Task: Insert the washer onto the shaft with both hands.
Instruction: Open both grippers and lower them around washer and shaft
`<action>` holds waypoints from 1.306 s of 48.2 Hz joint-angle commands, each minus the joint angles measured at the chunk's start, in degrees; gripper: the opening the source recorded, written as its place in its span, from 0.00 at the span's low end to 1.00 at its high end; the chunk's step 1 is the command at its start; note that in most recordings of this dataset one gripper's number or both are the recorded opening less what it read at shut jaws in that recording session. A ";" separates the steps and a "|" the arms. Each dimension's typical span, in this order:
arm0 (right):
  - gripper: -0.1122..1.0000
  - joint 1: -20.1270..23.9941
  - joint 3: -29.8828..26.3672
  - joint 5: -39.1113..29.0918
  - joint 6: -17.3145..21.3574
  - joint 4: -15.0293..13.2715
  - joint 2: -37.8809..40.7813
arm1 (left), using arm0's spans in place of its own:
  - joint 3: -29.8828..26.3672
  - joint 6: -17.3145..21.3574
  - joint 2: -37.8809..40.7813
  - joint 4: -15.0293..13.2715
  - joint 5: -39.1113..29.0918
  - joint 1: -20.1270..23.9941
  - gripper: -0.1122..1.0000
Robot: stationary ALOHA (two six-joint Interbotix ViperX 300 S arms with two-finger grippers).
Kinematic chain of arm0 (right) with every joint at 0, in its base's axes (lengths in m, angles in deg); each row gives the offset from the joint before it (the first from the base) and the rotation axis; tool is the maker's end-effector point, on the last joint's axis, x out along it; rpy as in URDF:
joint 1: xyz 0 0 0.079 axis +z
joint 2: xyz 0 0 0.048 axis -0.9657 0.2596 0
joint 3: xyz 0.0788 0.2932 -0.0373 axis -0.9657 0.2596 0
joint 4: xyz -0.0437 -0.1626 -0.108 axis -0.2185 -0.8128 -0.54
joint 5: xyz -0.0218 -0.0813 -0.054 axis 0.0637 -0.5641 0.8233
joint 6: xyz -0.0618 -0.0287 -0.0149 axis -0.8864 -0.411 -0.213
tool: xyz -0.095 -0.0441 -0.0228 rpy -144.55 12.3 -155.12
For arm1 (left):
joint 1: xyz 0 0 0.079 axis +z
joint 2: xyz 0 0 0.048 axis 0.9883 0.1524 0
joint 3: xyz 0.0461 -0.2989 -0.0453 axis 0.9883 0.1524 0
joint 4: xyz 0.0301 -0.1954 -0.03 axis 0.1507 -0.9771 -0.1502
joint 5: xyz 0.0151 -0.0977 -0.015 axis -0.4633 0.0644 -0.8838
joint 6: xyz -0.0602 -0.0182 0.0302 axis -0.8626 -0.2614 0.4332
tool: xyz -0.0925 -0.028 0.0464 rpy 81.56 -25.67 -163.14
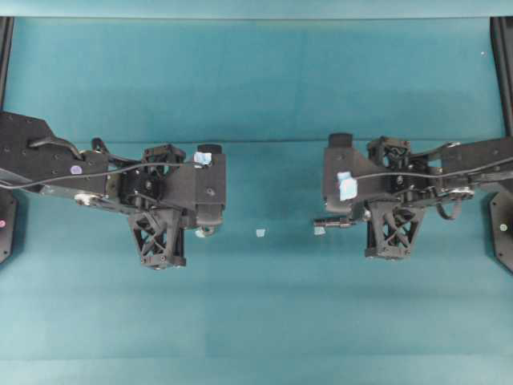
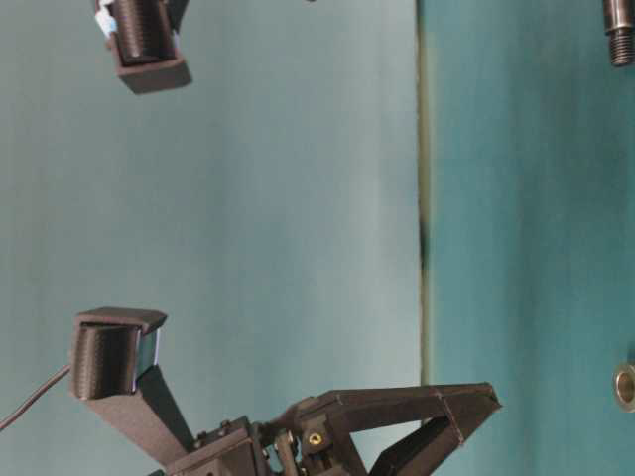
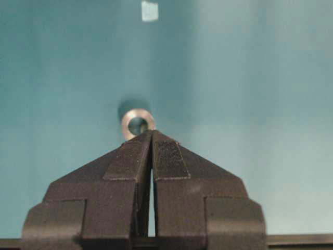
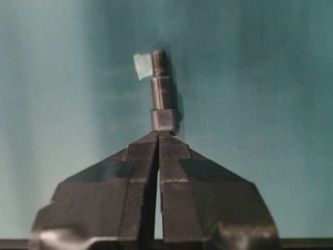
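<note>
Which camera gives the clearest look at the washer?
The left wrist view: the washer lies face-on with its hole open, just beyond the shut left gripper. Overhead, only a sliver peeks from under that arm. At table level it sits at the frame edge. The right wrist view misses it.

Just beyond the tips of the left arm's closed black fingers point(image 3: 151, 148) the small silvery metal ring-shaped washer point(image 3: 138, 124) lies flat on the teal desk point(image 3: 250, 94), with bare surface to both sides of it. Farther ahead sits a small pale tape scrap point(image 3: 149, 11). Past the tips of the right arm's closed fingers point(image 4: 158, 143) the dark grey stepped metal shaft point(image 4: 162, 95) lies pointing away, another pale scrap point(image 4: 142, 66) beside its threaded end. Between the washer and the shaft the desk lies open apart from the one scrap.
</note>
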 commanded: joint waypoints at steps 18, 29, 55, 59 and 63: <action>0.03 -1.14 -1.41 1.76 -2.46 -0.09 1.85 | -0.79 -0.44 -0.26 0.18 0.26 0.18 0.12; 0.21 -1.32 -0.35 3.16 -2.99 -0.18 2.64 | -0.44 -0.44 0.35 0.09 0.00 0.44 0.27; 0.95 -2.20 1.58 6.68 -2.55 -2.20 4.83 | -0.35 0.09 3.96 0.35 1.93 0.53 0.86; 0.95 -2.20 1.58 6.94 -2.46 -2.20 5.19 | -0.26 -0.26 4.92 0.35 2.20 0.44 0.86; 0.94 -2.20 1.58 6.94 -2.37 -2.20 5.54 | -0.26 -0.26 5.89 0.35 2.72 0.44 0.86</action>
